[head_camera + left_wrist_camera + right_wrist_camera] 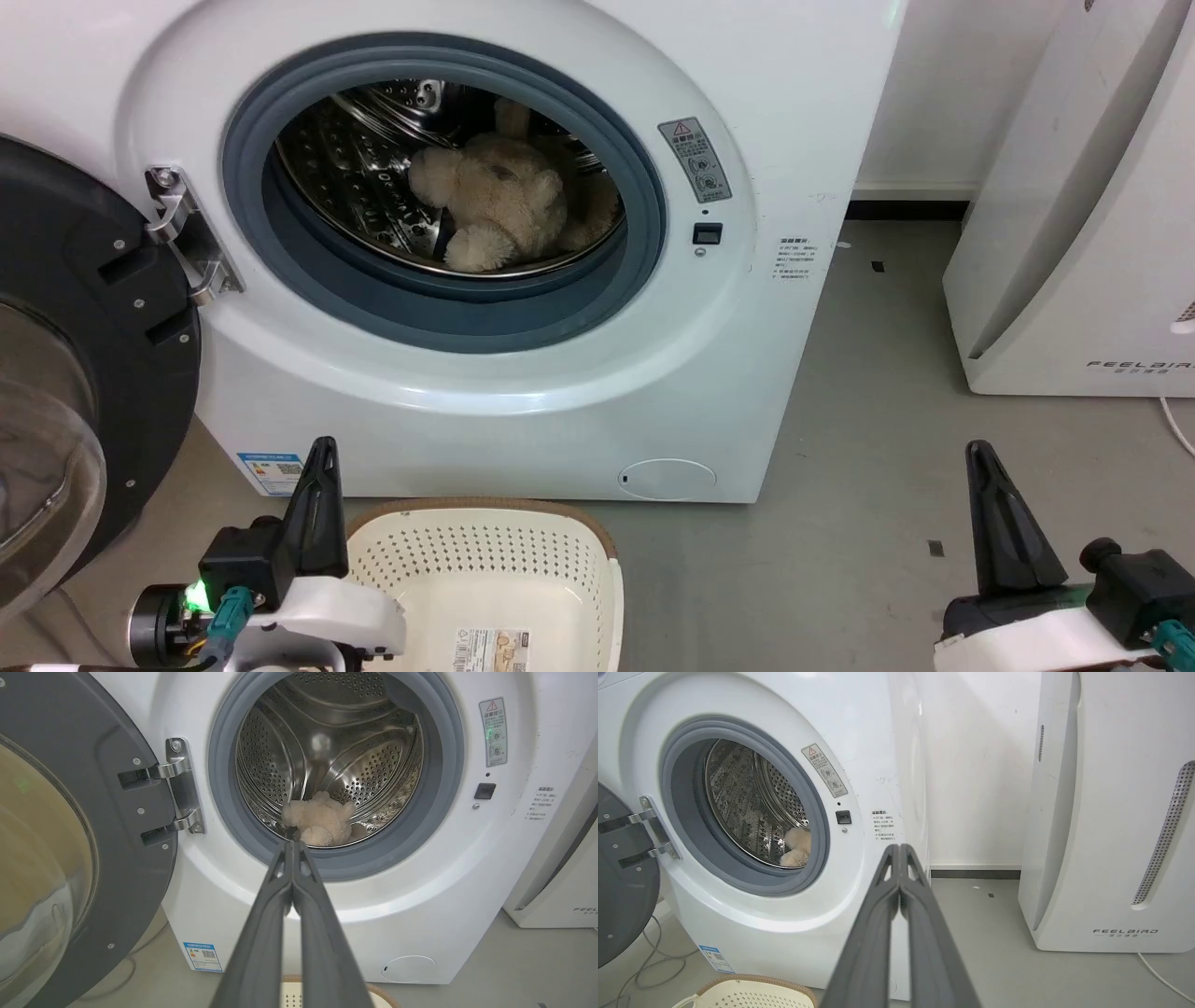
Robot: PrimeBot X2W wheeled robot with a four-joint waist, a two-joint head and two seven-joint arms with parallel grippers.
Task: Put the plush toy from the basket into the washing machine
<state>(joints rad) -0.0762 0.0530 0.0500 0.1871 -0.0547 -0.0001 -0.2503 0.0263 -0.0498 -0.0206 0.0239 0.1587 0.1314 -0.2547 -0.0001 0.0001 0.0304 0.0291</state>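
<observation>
The fluffy cream-beige plush toy (pixel 495 201) is lying inside the shiny steel drum (pixel 355 159) of the large white front-loading washing machine (pixel 579 401), its round black-framed door (pixel 84 355) hanging open. The oval cream-white perforated basket (pixel 467 560) is sitting below, showing a bare bottom. The left gripper (pixel 321 453) and right gripper (pixel 978 457) are hovering low, fingers pressed together on nothing. The placing is not yet done; the plush toy is needing a grasp next.

The head view looks forward and down, close to the washer (pixel 523 411), with the drum (pixel 355 168) upper centre and the basket (pixel 467 555) at the bottom edge. The left wrist view faces the drum nearly head-on along its fingers (pixel 264 933). The right wrist view looks from farther right, obliquely, taking in the appliance (pixel 1111 812). All share the drum.
</observation>
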